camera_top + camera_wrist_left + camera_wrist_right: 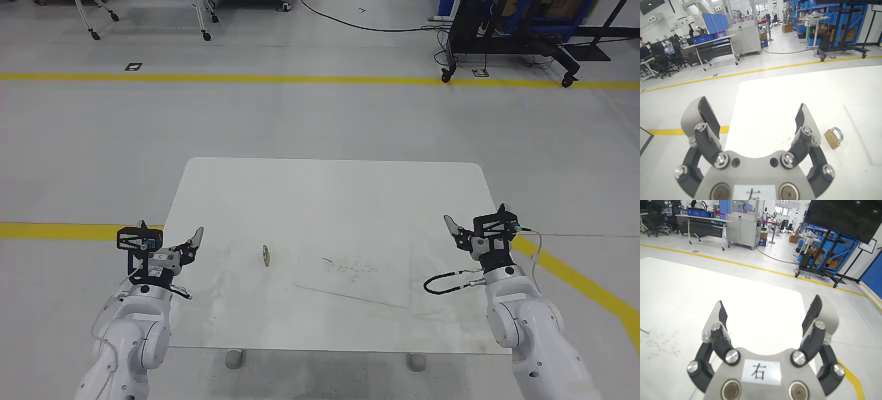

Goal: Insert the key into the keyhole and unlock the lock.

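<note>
A brass padlock [266, 256] with a silver shackle stands on the white table [330, 190], left of centre; the left wrist view shows the padlock [832, 139] standing upright. A thin grey sliver [328, 262], too small to tell whether it is the key, rests on a white mat [385, 285]; the sliver's tip [643, 330] pokes in at the right wrist view's edge. My left gripper [170, 237] [752, 106] hovers open over the table's left edge, apart from the padlock. My right gripper [477, 220] [768, 302] hovers open near the right edge.
The mat [863, 132] carries faint dark specks [659, 342]. A black cable [445, 283] loops beside the right arm over the table's front right part. Yellow floor lines run around the table; racks and desks stand far behind.
</note>
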Robot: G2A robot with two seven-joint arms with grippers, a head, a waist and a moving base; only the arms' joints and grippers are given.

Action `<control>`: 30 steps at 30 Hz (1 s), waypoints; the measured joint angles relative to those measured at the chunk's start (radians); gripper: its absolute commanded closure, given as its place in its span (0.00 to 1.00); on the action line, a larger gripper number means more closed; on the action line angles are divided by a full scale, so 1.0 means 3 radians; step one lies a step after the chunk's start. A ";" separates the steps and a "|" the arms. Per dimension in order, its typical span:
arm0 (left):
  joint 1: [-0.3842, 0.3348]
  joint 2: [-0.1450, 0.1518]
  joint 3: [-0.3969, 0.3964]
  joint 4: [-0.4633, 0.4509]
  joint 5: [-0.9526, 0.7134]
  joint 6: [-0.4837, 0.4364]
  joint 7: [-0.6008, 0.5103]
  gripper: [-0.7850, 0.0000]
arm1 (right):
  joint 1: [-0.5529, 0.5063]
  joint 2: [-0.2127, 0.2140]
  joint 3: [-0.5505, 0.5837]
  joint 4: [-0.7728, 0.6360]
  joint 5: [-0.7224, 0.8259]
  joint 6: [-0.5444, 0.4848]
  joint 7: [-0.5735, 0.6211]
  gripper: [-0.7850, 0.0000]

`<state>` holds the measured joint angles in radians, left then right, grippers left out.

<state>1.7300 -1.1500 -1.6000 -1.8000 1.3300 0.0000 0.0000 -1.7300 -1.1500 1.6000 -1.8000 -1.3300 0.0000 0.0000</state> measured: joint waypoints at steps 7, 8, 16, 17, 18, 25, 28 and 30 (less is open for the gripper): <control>0.0000 0.0000 0.0000 0.0000 0.0000 0.0000 0.0000 0.00 | 0.0137 -0.0003 -0.0230 0.0024 -0.0188 -0.0248 0.0107 0.00; 0.0000 0.0000 0.0000 0.0000 0.0000 0.0000 0.0000 0.00 | 0.0220 -0.0009 -0.0348 0.0058 -0.0227 -0.0375 0.0182 0.00; 0.0000 0.0000 0.0000 0.0000 0.0000 0.0000 0.0000 0.00 | 0.0670 -0.0050 -0.0806 0.0356 -0.0372 -0.0609 0.0572 0.00; 0.0000 0.0000 0.0000 0.0000 0.0000 0.0000 0.0000 0.00 | 0.0666 -0.0050 -0.0801 0.0353 -0.0371 -0.0612 0.0568 0.00; 0.0000 0.0000 0.0000 0.0000 0.0000 0.0000 0.0000 0.00 | 0.0664 -0.0050 -0.0800 0.0352 -0.0370 -0.0614 0.0566 0.00; 0.0000 0.0000 0.0000 0.0000 0.0000 0.0000 0.0000 0.00 | 0.0664 -0.0049 -0.0799 0.0351 -0.0369 -0.0615 0.0565 0.00; 0.0000 0.0000 0.0000 0.0000 0.0000 0.0000 0.0000 0.00 | 0.0800 -0.0054 -0.0862 0.0470 -0.0385 -0.0749 0.0702 0.00; 0.0000 0.0000 0.0000 0.0000 0.0000 0.0000 0.0000 0.00 | 0.1040 -0.0068 -0.0998 0.0657 -0.0279 -0.1092 0.0800 0.00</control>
<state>1.7300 -1.1500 -1.6000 -1.8000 1.3300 0.0000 0.0000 -1.4179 -1.1703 1.3006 -1.6028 -1.4137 -0.3275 0.2400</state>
